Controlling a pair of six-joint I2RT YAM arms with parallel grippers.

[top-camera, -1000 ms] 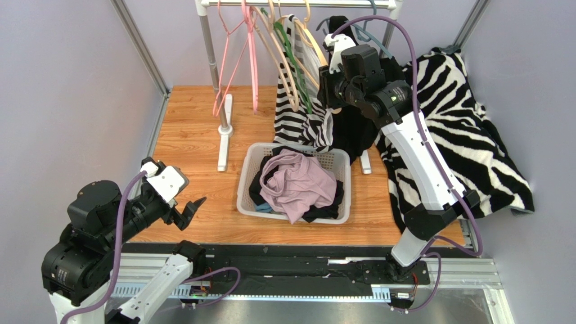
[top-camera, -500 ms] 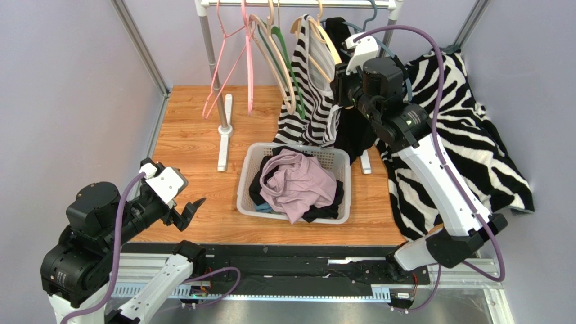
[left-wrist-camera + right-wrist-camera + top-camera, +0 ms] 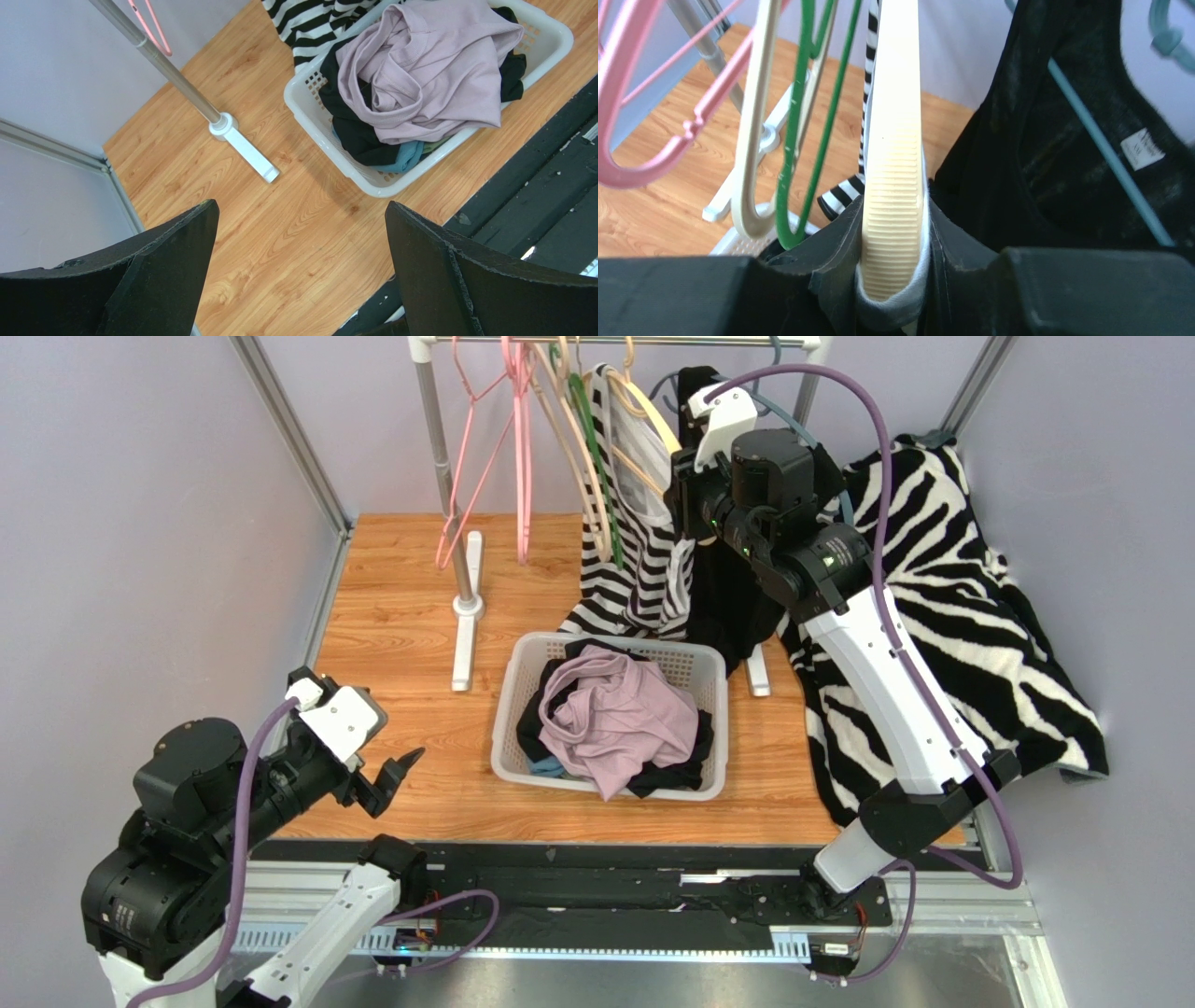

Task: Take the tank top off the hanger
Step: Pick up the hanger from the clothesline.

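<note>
The striped tank top hangs on the cream hanger. The right pincer is clamped on that hanger's arm, with pale cloth caught beneath it. A green hanger is just to its left and a black garment to its right. The left pincer gapes wide, with the laundry basket ahead of it.
</note>
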